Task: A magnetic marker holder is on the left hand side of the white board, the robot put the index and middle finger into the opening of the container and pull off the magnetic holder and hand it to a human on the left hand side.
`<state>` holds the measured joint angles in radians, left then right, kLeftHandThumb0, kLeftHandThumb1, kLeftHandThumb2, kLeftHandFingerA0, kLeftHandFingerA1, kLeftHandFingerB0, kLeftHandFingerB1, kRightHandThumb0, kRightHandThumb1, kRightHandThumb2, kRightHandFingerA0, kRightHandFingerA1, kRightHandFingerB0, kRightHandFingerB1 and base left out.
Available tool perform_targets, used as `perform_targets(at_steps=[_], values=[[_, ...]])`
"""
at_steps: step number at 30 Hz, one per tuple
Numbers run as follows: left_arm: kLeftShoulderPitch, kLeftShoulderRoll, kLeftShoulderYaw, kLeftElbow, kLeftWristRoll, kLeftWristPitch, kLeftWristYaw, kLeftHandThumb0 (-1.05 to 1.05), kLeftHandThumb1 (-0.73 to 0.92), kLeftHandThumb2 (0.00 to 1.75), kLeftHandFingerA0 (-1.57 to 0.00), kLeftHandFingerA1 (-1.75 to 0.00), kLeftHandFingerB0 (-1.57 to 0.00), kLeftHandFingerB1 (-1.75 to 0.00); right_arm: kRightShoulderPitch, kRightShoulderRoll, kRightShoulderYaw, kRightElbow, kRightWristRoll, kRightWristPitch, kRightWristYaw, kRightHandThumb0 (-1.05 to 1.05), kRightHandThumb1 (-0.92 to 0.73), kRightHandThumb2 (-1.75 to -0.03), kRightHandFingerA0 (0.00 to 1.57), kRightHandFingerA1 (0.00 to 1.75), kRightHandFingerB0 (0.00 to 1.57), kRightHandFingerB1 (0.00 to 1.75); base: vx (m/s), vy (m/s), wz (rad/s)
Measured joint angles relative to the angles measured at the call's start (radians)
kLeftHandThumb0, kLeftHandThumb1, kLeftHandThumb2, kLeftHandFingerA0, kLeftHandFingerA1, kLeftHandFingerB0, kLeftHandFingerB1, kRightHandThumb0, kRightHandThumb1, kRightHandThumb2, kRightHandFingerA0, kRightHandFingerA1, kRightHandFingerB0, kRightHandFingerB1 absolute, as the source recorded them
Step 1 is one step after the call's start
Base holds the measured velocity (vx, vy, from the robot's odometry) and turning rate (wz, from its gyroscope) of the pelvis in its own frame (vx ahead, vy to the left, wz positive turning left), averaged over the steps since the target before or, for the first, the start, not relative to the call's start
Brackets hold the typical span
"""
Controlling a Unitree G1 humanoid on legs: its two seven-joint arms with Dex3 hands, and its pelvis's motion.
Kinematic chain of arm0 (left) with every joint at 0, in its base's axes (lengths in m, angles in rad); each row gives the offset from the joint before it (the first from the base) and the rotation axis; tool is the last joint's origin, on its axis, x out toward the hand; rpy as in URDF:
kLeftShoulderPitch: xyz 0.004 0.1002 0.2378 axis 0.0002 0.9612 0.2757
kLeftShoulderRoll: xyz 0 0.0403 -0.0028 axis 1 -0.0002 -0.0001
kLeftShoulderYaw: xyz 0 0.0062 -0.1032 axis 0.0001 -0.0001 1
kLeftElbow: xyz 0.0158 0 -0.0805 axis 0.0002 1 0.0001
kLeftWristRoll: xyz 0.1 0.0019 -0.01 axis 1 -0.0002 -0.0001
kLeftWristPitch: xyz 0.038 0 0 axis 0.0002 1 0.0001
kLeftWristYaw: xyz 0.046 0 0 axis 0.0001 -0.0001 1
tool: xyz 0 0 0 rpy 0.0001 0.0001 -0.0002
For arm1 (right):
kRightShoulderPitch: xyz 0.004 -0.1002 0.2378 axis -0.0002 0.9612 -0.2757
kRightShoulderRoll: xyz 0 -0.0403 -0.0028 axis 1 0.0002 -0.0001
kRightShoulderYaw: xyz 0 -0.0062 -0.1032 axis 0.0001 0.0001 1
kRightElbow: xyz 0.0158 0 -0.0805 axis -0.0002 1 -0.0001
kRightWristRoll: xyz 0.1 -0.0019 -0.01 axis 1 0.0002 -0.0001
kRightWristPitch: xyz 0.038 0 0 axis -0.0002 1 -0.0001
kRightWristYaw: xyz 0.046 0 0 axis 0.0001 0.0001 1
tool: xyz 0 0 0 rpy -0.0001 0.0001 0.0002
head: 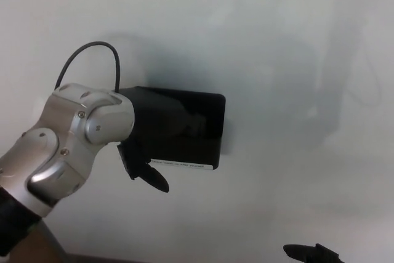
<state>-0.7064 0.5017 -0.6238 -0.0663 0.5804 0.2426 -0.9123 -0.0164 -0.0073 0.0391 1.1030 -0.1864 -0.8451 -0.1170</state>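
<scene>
My left robot hand (154,137) reaches in from the picture's left and lies over the left part of the magnetic marker holder (197,130), a black box seated flat against the whiteboard (277,60). I judge that the holder stays there by its magnet alone, since nothing supports it from below. My 2 upper fingers (192,124) appear to run into the holder's opening, though black on black leaves the exact depth unclear. My thumb (154,178) hangs below the box's lower edge, beside the white label strip (183,165), and does not press on it. The robot hand is therefore hooked into the holder, not clamped round it: a placement that suits pulling outward against the magnet. The holder has not yet left the board.

The contents of the holder cannot be made out; no marker shows in the dark interior.

A cable (92,53) loops above my silver wrist joint (92,124). Of my right robot hand (311,254) only a dark tip shows at the bottom edge, and I cannot tell its state. No person is in view.
</scene>
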Motion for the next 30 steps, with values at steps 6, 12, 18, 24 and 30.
perform_targets(at_steps=[6, 12, 18, 24, 30], values=[[-0.038, -0.01, -0.067, 0.01, 0.049, 0.057, -0.047, -0.36, 0.5, 0.56, -0.75, -0.62, -0.64, -0.41, 0.0, 0.0, 0.001, 0.0, -0.001, 0.0, -0.002, -0.5, -0.66, -0.63, 0.78, 0.52, 0.63, 0.46, 0.0, 0.0, 0.0], [-0.086, -0.014, -0.171, 0.01, 0.149, 0.072, -0.066, -0.31, 0.59, 0.57, -0.68, -1.11, -0.6, -0.49, 0.0, 0.0, 0.002, -0.002, -0.002, 0.001, -0.005, -0.48, -0.7, -0.61, 0.8, 0.5, 0.67, 0.46, 0.0, 0.0, 0.0], [-0.041, -0.024, -0.215, -0.006, 0.262, 0.075, 0.003, -0.35, 0.66, 0.59, -0.7, -0.97, -0.53, -0.42, -0.002, 0.0, 0.002, -0.002, -0.002, 0.002, -0.006, -0.49, -0.7, -0.61, 0.8, 0.5, 0.68, 0.47, 0.0, 0.0, 0.0], [0.046, -0.06, -0.231, 0.045, 0.359, 0.073, 0.147, -0.39, 0.65, 0.59, -0.74, -1.14, -0.7, -0.46, -0.003, -0.001, 0.004, -0.001, -0.003, 0.003, -0.007, -0.49, -0.7, -0.62, 0.83, 0.51, 0.69, 0.47, 0.0, 0.0, 0.0], [0.101, -0.148, -0.178, 0.179, 0.374, 0.069, 0.256, -0.34, 0.76, 0.63, -0.65, -1.62, -0.63, -1.27, -0.003, -0.001, 0.013, 0.0, -0.009, 0.004, -0.015, -0.49, -0.71, -0.62, 0.82, 0.51, 0.69, 0.47, 0.0, 0.0, 0.0]])
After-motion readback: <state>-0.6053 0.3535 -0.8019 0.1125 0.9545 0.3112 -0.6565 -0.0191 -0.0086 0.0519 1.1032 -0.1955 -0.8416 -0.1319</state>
